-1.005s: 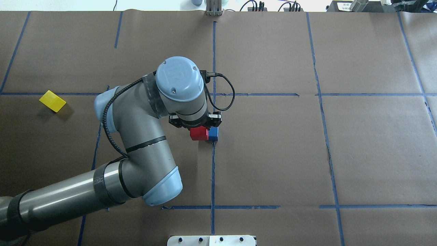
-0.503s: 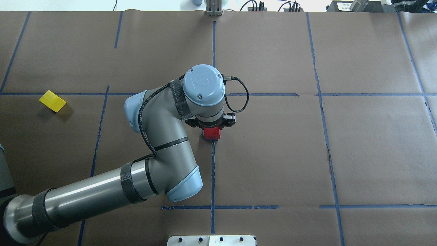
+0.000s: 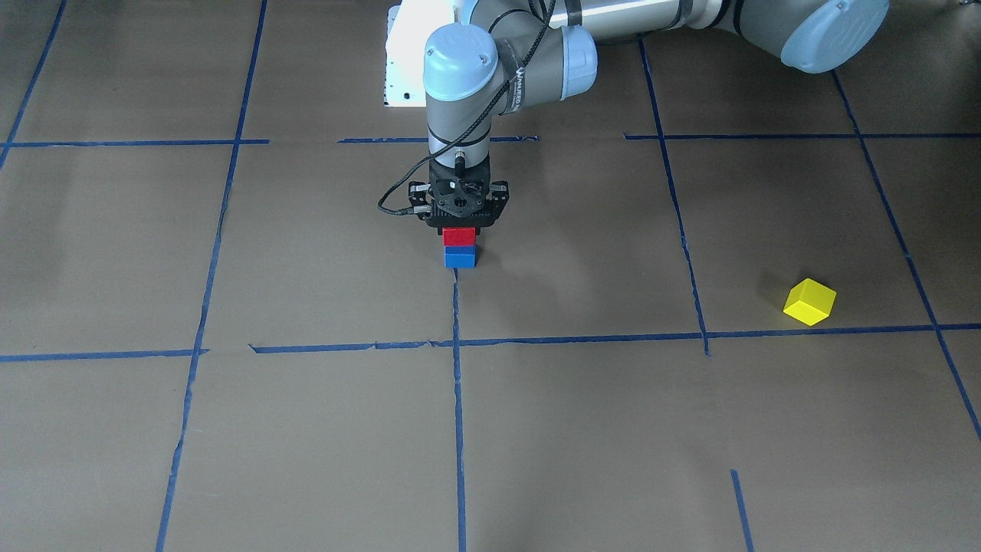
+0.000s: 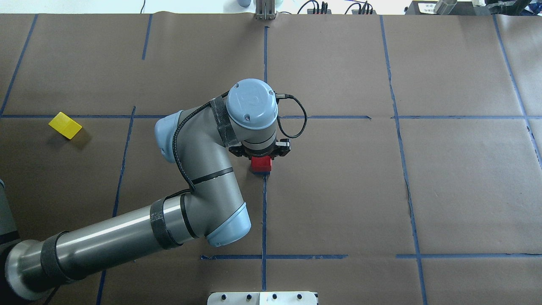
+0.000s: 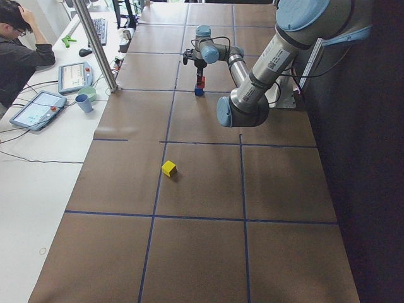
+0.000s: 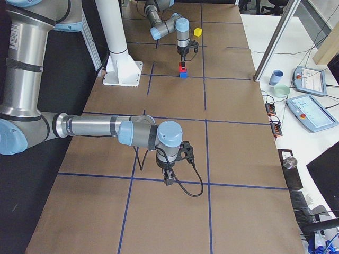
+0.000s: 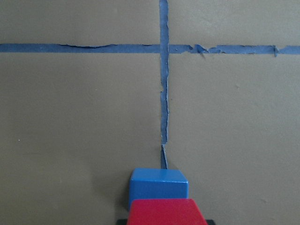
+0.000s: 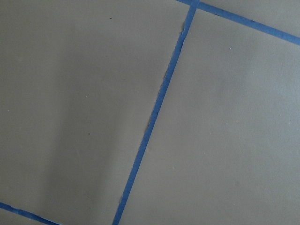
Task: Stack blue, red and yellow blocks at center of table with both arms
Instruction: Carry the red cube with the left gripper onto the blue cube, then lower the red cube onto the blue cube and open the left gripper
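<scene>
Two blocks line up mid-frame in the front-facing view: the red block (image 3: 459,236) is held just above the blue block (image 3: 460,258), and the left end effector (image 3: 459,228) looks clenched on the red one. A skewed release or retreat could drag it off. The yellow block (image 3: 809,301) lies well apart at the desk's (image 3: 613,429) right. A second ago, overhead, red hung beside blue. The right end effector is empty; I cannot tell whether it is open or closed.

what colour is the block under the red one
The bottom block, under the red block, is blue; clearest in the exterior front-facing view.
</scene>
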